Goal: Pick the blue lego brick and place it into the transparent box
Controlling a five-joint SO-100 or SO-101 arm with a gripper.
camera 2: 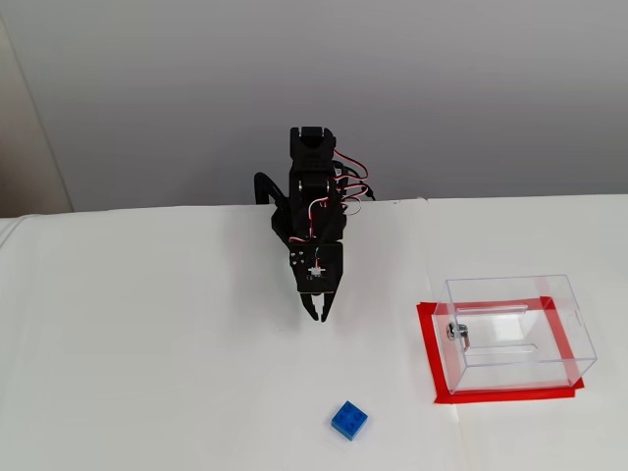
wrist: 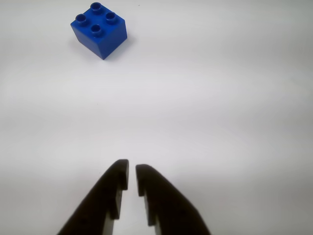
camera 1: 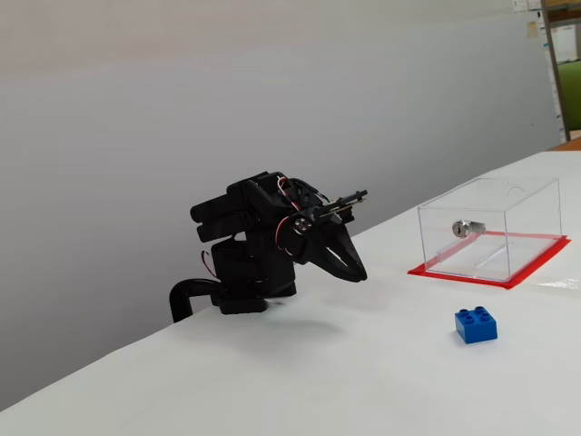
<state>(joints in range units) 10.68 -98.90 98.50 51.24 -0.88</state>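
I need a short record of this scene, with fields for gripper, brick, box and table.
gripper: jaws nearly closed with a narrow gap, holding nothing, arm folded low near its base
brick: blue, four studs up, on the table, apart from the gripper and outside the box
box: clear walls, on a red base, silver fitting on one wall; no brick inside
table: white, plain
task state: brick not yet picked
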